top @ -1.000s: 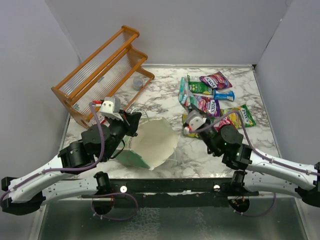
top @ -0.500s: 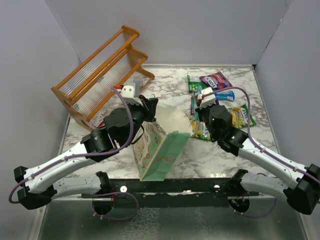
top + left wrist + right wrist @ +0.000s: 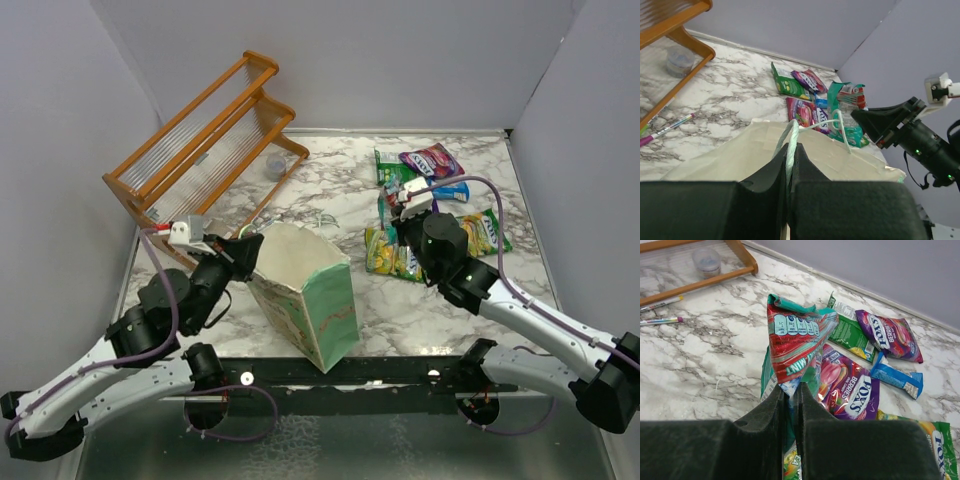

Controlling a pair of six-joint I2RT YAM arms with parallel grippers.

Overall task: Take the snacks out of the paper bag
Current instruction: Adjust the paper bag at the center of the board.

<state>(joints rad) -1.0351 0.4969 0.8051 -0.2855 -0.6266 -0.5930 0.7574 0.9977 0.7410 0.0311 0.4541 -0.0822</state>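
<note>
While the left gripper (image 3: 790,155) pinches the white string handle (image 3: 789,131) of the paper bag (image 3: 310,295), probably to keep its mouth up, the right gripper (image 3: 791,390) clamps a red-and-teal mint packet (image 3: 792,337); it hangs just above the snack pile (image 3: 440,205) on the marble table (image 3: 330,190), likely for release.

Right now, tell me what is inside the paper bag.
Only cream inner wall shows through the paper bag's mouth; the snacks in view are outside it. Its bottom is hidden by its own wall.
</note>
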